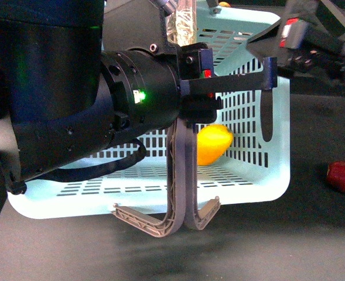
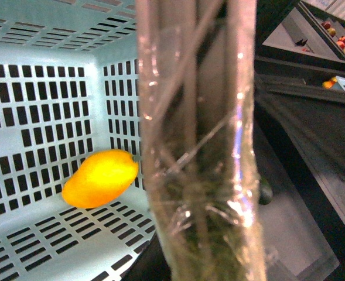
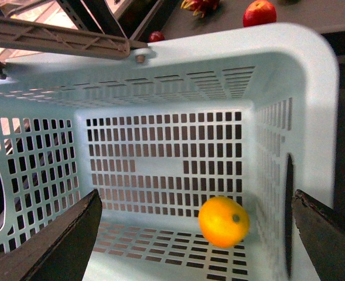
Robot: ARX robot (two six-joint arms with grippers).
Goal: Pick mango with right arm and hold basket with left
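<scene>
The pale turquoise basket (image 1: 266, 187) stands tipped toward me, my left gripper's two grey-brown fingers (image 1: 181, 193) hanging in front. My bulky left arm fills the left of the front view, and its left gripper (image 1: 191, 114) is shut on the basket. In the left wrist view the film-wrapped piece (image 2: 198, 146) blocks the jaws. The yellow mango (image 1: 214, 143) lies loose on the slotted basket floor (image 2: 37, 246), near a side wall. My right gripper (image 3: 195, 234) hovers open over the basket (image 3: 160, 158). The mango (image 3: 223, 221) shows between its dark fingers (image 3: 61, 240), untouched.
A dark red fruit (image 1: 343, 177) lies on the dark table to the right of the basket. Beyond the basket's rim the right wrist view shows a red apple (image 3: 260, 12) and a small red fruit (image 3: 156, 36). A shelf with fruit (image 2: 336, 32) sits far off.
</scene>
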